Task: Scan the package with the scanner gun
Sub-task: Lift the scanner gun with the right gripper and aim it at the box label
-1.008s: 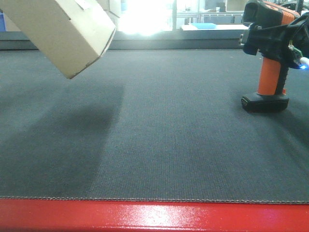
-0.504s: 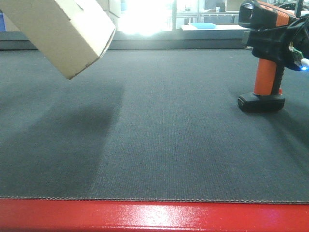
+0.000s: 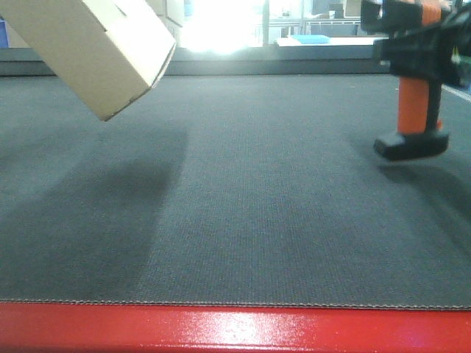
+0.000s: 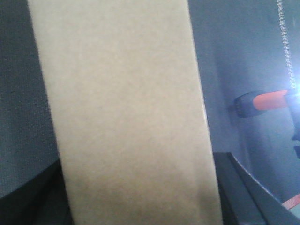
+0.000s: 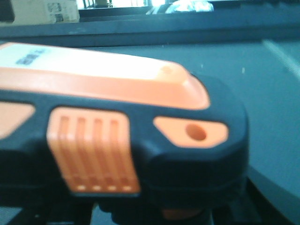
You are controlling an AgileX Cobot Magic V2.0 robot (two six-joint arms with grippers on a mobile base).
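Left tool [image 4: 140,201]: dark fingers [image 4: 246,187] sit on either side of a plain rectangular brown cardboard box [image 4: 126,108], clamped on it. Front view: the box [image 3: 96,51] hangs tilted at upper left, one corner pointing down, well clear of the dark grey woven surface [image 3: 257,213], with a broad shadow under it.

Right tool [image 3: 421,55]: black, closed around the upper part of a pistol-shaped black-and-orange scanner gun [image 3: 416,107] at far right. The gun stands upright with its handle down. Its black base looks just off the surface, over a shadow, but the picture is blurred there. Right wrist view: the scanner's orange top stripe and ribbed orange side panel [image 5: 93,154] fill the frame.

Box and scanner are well apart, at opposite sides of the surface. Red strip [image 3: 235,331] along the near edge. Bright window [image 3: 221,22] behind.
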